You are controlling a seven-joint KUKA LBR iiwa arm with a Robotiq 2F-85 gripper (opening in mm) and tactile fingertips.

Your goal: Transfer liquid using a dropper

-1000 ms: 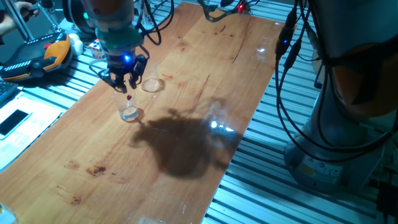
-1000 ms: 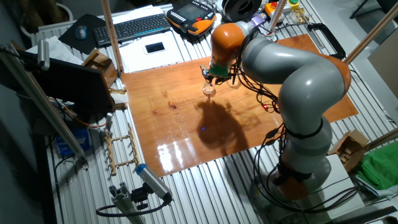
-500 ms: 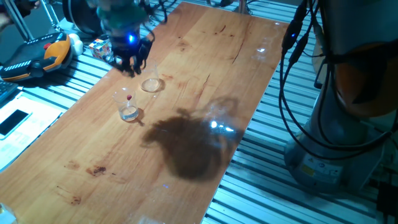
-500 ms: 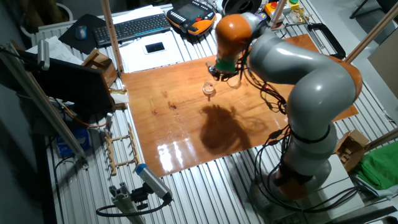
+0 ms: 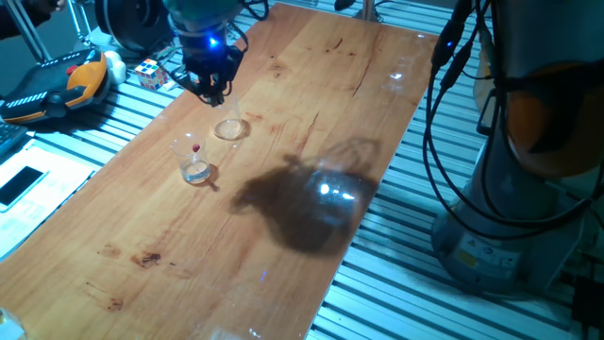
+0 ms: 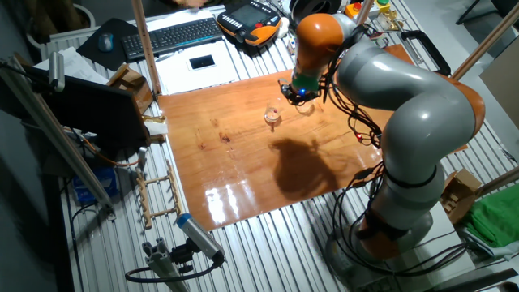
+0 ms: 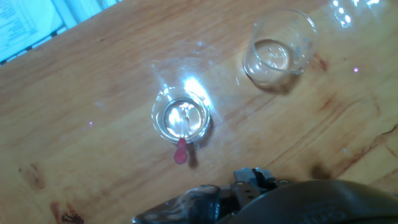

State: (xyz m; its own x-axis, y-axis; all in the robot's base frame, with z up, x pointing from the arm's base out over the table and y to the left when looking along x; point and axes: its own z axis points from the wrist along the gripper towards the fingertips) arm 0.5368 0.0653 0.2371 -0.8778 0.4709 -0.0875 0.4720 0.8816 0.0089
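The gripper [image 5: 213, 92] had lifted away from the clear tumbler [image 5: 193, 161] and swung toward the table's [image 5: 311, 113] far end, hanging above the low glass dish [image 5: 229, 128]; its fingers were closed. The dropper [image 7: 182, 138] stood inside the tumbler, red end leaning over the rim, with liquid [image 7: 181, 122] glinting at the bottom.

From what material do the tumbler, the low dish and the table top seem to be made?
Tumbler: clear glass or perhaps plastic; the wood shows through, bright glints. Low dish: the same clear, glossy look. Table top: wood or wood veneer, with grain and knots; lamp reflections suggest varnish.
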